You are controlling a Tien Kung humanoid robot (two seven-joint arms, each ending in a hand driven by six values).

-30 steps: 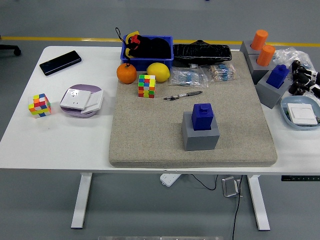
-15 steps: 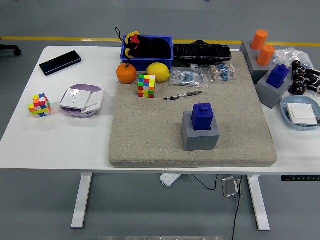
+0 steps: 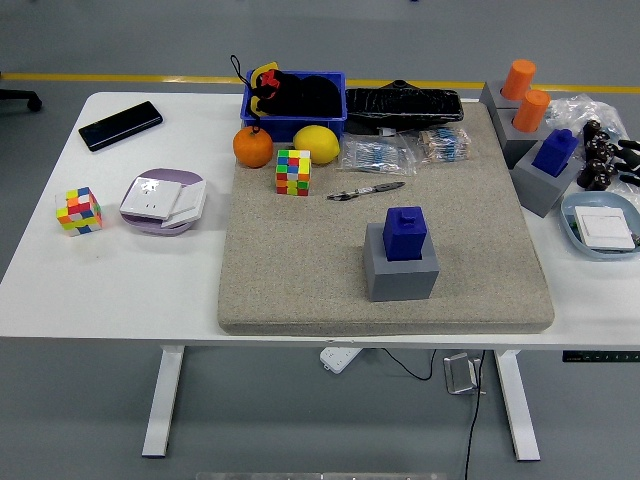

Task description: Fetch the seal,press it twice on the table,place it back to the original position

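a white table (image 3: 120, 280) carries a large grey felt mat (image 3: 300, 270). near the mat's middle a grey block (image 3: 402, 272) stands with the blue seal (image 3: 405, 233) seated upright on top, nothing touching it. behind sit a blue bin (image 3: 296, 103), an orange (image 3: 253, 147), a lemon (image 3: 316, 144), a colour cube (image 3: 293, 172) and a pen (image 3: 365, 190). the right hand (image 3: 605, 160) shows at the right edge, well apart from the seal; whether its fingers are wide or curled cannot be told.
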